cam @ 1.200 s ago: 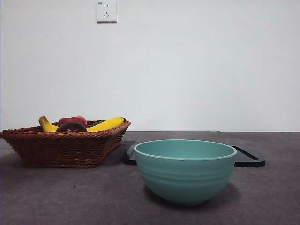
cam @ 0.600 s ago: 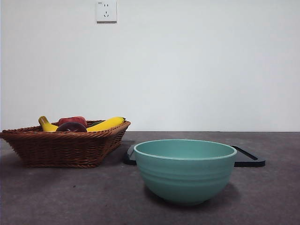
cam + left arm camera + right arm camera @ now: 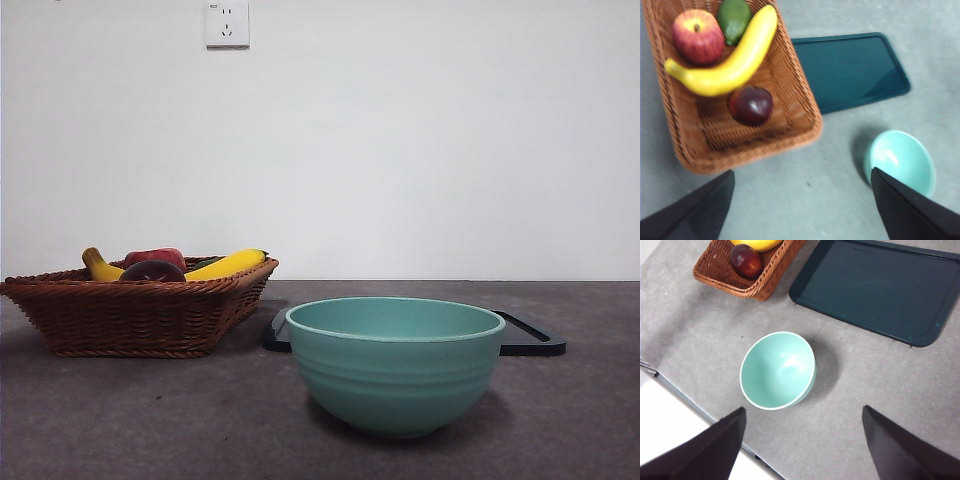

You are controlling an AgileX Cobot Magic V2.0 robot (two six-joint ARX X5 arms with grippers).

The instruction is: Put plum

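Observation:
The plum (image 3: 751, 105), small, dark maroon and glossy, lies in the wicker basket (image 3: 802, 127) near its front wall; it also shows as the plum (image 3: 153, 271) in the front view and the plum (image 3: 746, 261) in the right wrist view. My left gripper (image 3: 802, 200) hangs open high above the table at the far left, holding nothing. My right gripper (image 3: 802, 437) is open too, high over the table beside the teal bowl (image 3: 778, 370). Neither arm shows in the front view.
In the basket (image 3: 140, 310) lie a banana (image 3: 727, 62), a red apple (image 3: 697, 36) and a green fruit (image 3: 734, 19). The teal bowl (image 3: 394, 362) stands in front of a dark flat tray (image 3: 880, 287). The table edge (image 3: 685, 395) runs close to the bowl.

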